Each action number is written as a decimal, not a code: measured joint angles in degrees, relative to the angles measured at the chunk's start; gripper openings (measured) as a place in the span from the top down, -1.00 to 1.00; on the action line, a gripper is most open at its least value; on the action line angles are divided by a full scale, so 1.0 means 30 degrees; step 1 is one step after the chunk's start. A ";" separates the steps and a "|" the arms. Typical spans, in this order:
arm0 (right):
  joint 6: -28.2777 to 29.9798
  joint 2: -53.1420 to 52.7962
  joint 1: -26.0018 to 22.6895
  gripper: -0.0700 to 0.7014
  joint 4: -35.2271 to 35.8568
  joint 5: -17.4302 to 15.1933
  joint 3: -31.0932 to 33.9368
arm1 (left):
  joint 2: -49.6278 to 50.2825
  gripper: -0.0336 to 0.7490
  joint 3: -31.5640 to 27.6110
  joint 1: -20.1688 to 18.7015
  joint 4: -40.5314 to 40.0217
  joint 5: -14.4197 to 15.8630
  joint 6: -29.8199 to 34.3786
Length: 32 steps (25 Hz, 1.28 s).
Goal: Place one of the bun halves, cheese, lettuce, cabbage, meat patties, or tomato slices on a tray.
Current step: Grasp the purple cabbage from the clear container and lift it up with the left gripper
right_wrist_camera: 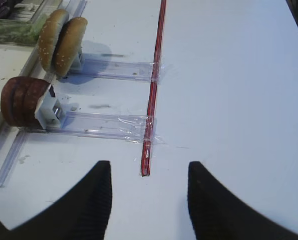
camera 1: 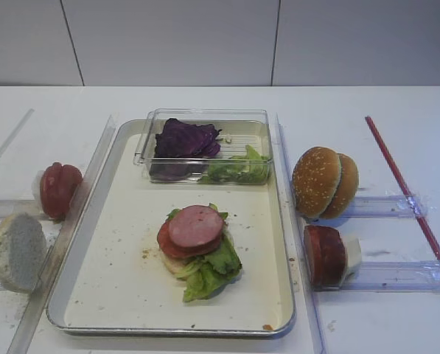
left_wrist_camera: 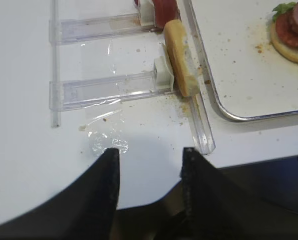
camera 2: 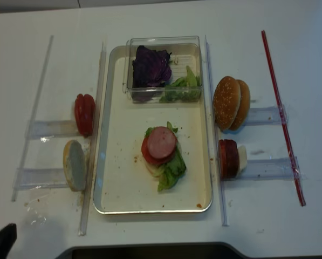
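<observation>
Both tools hang spread and empty near the counter's edge, so another ingredient, perhaps the pale bun half (camera 1: 18,251), awaits picking for the tray (camera 1: 116,295).

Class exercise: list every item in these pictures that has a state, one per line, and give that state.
tray: holds a part-built burger
burger stack: bun base, lettuce, tomato, pink meat slice on top
clear box: open, holding cabbage and lettuce
sesame buns: standing on edge, off the tray
pale bun half: on edge, off the tray
left gripper: open, empty
right gripper: open, empty
</observation>
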<state>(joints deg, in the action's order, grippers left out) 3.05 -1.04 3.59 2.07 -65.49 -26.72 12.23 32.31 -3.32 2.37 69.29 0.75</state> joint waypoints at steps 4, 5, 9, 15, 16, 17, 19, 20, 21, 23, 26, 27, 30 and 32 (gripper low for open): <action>0.0000 0.0000 0.0000 -0.17 0.0000 0.0000 0.0000 | 0.3049 0.19 0.1670 0.0000 -0.0041 0.0000 -0.0590; 0.0000 0.0000 0.0000 -0.17 0.0000 0.0000 0.0000 | 0.3898 0.19 0.2127 0.0000 -0.0041 0.0038 -0.0718; 0.0000 0.0000 0.0000 -0.17 -0.0034 0.0000 0.0000 | 0.7437 0.19 0.4511 0.0000 -0.0041 0.0401 -0.0934; -0.0033 0.0000 0.0000 -0.17 -0.0034 0.0000 0.0000 | 1.2914 0.19 0.8641 0.0000 -0.0041 0.0873 -0.1338; -0.0033 0.0000 0.0000 -0.17 -0.0034 0.0000 0.0000 | 1.3872 0.19 0.9277 0.0000 -0.0041 0.0873 -0.1373; -0.0033 0.0000 0.0000 -0.17 -0.0034 0.0000 0.0000 | 1.4666 0.19 1.0044 0.0000 -0.0041 0.0873 -0.1421; -0.0033 0.0000 0.0000 -0.17 -0.0034 0.0037 0.0000 | 1.6534 0.18 1.1507 0.0000 -0.0041 0.0873 -0.1421; -0.0033 0.0000 0.0000 -0.17 -0.0034 0.0037 0.0000 | 1.7435 0.18 1.2292 0.0000 -0.0041 0.0873 -0.1466; -0.0033 0.0000 0.0000 -0.17 -0.0034 0.0037 0.0000 | 1.8154 0.18 1.3049 0.0000 -0.0041 0.0873 -0.1512; -0.0033 0.0000 0.0000 -0.17 -0.0034 0.0037 0.0000 | 1.9790 0.18 1.4363 0.0000 -0.0041 0.0873 -0.1735; -0.0033 0.0000 0.0000 -0.17 -0.0034 0.0037 0.0000 | 2.1812 0.18 1.6153 0.0000 -0.0041 0.0873 -0.1883; -0.0033 0.0000 0.0000 -0.17 -0.0034 0.0037 0.0000 | 2.2439 0.18 1.6700 0.0000 -0.0041 0.0838 -0.1883; -0.0033 0.0000 0.0000 -0.17 -0.0034 0.0037 0.0000 | 2.3926 0.16 1.7954 0.0000 -0.0041 0.0809 -0.1922; -0.0033 0.0000 0.0000 -0.17 -0.0034 0.0037 0.0000 | 2.4664 0.11 1.8458 0.0000 -0.0041 0.0809 -0.1922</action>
<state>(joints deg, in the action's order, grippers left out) 2.95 -1.04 3.59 1.97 -65.38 -26.72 86.22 87.68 -3.32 2.25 71.71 -5.01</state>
